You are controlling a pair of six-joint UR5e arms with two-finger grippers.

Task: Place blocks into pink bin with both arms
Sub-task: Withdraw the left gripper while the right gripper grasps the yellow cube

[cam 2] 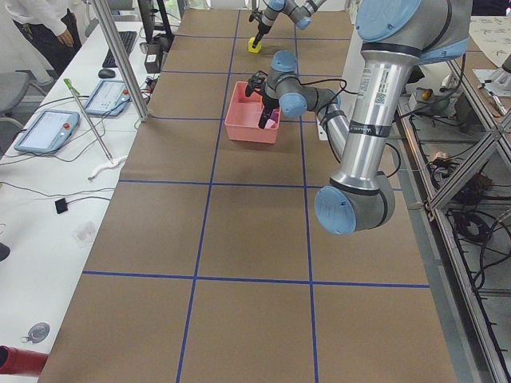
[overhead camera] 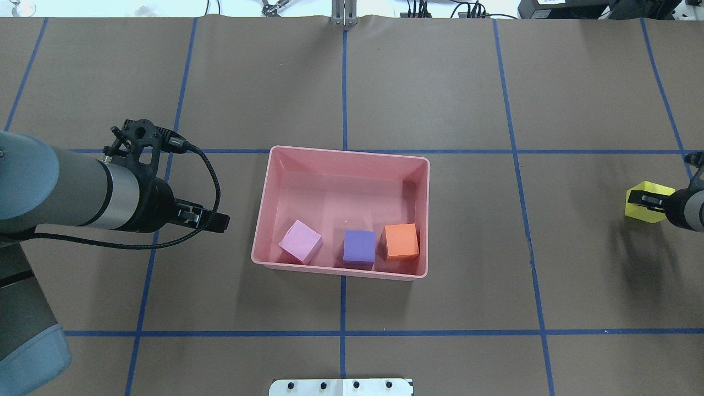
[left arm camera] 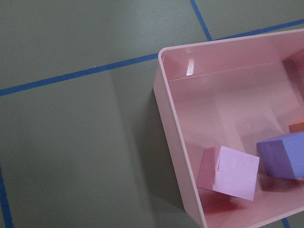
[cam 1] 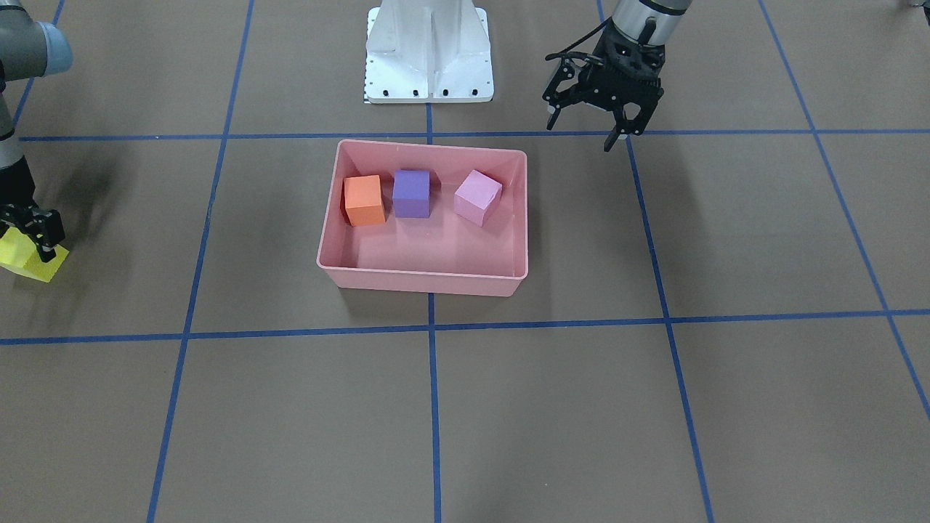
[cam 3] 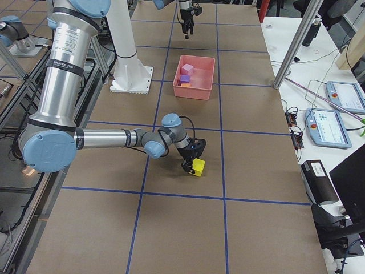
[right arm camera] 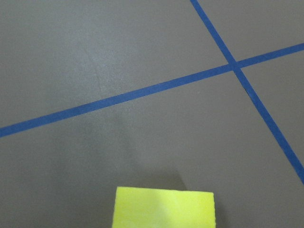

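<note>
The pink bin stands at the table's middle and also shows in the overhead view. In it sit the orange block, the purple block and the light pink block, in a row along the wall nearest the robot. My left gripper is open and empty, beside the bin on the robot's left and above the table. My right gripper is closing on the yellow block, far out on the robot's right, close to the table. The right wrist view shows the yellow block at its bottom edge.
The white robot base stands behind the bin. Blue tape lines grid the brown table. A side bench with tablets and a person lie past the table's far edge.
</note>
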